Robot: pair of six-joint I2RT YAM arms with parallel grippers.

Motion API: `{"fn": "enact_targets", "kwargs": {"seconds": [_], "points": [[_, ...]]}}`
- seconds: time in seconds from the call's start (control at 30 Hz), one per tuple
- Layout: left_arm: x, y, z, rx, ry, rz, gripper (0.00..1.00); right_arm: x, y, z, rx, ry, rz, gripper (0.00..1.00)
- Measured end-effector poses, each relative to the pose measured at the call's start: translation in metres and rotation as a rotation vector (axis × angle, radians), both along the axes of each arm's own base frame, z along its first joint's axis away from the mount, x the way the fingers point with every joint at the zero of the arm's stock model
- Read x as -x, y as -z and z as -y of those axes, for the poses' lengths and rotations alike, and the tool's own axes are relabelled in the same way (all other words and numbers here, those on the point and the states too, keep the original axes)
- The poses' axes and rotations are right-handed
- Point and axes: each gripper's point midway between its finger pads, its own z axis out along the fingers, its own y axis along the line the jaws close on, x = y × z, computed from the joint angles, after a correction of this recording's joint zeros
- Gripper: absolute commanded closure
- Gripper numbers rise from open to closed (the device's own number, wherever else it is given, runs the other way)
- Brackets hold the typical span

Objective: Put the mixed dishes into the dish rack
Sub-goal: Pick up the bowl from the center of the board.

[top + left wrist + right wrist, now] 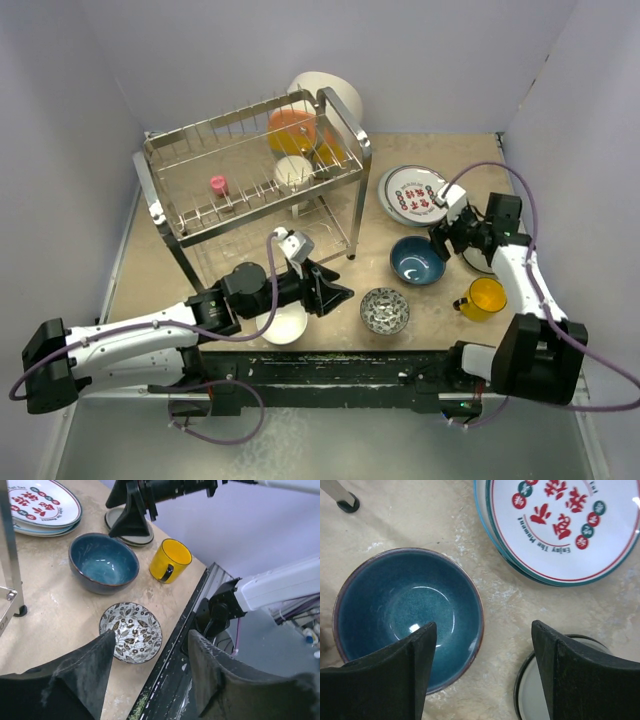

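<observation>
Only the overhead view shows the whole dish rack [348, 125] at the far left and the white bowl [285, 326] beneath the left arm, while the wrist views show the left gripper [150, 637] parted and empty by the patterned bowl [131, 631] and the right gripper [482, 627] likewise parted and empty beside the blue bowl [405, 610].

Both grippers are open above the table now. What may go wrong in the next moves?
1. The right gripper hangs open with one finger over the dark blue bowl and the other over the grey plate; coming down, it may strike either rim.
2. The small patterned bowl lies close to the near edge of the table; a push from the open left gripper might slide it off.
</observation>
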Motion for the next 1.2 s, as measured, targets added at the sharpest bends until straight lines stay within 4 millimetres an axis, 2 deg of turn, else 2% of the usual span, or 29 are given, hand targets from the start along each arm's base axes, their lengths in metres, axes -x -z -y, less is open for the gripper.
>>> {"fn": "enact_targets", "kwargs": {"seconds": [0.13,0.2,0.3,0.4,0.7,0.83,0.9,1.07,1.2], "points": [[-0.006,0.003,-0.012,0.019,-0.062,0.009,0.08,-0.003,0.030,-0.003,0.054,0.000,-0.090,0.18],[-0.008,0.005,-0.017,0.027,-0.085,0.007,0.00,-0.002,0.041,-0.005,0.071,-0.005,-0.127,0.18],[-0.009,0.007,-0.022,0.042,-0.106,0.006,0.01,-0.002,0.056,0.002,0.106,0.022,-0.170,0.18],[-0.010,0.010,-0.022,0.051,-0.111,0.009,0.01,-0.005,0.062,0.007,0.129,0.040,-0.182,0.20],[-0.014,0.020,-0.017,0.031,-0.117,-0.007,0.01,-0.004,0.091,-0.007,0.168,0.002,-0.272,0.45],[-0.014,0.019,-0.017,0.035,-0.117,-0.005,0.01,-0.005,0.099,-0.013,0.186,-0.005,-0.298,0.63],[-0.013,0.018,-0.017,0.038,-0.117,-0.004,0.01,-0.005,0.099,-0.013,0.188,-0.003,-0.301,0.77],[-0.013,0.012,-0.018,0.058,-0.117,0.004,0.01,-0.009,0.087,-0.015,0.165,0.014,-0.300,1.00],[-0.013,0.009,-0.018,0.071,-0.118,0.007,0.01,-0.010,0.081,-0.015,0.162,0.018,-0.293,1.00]]}}
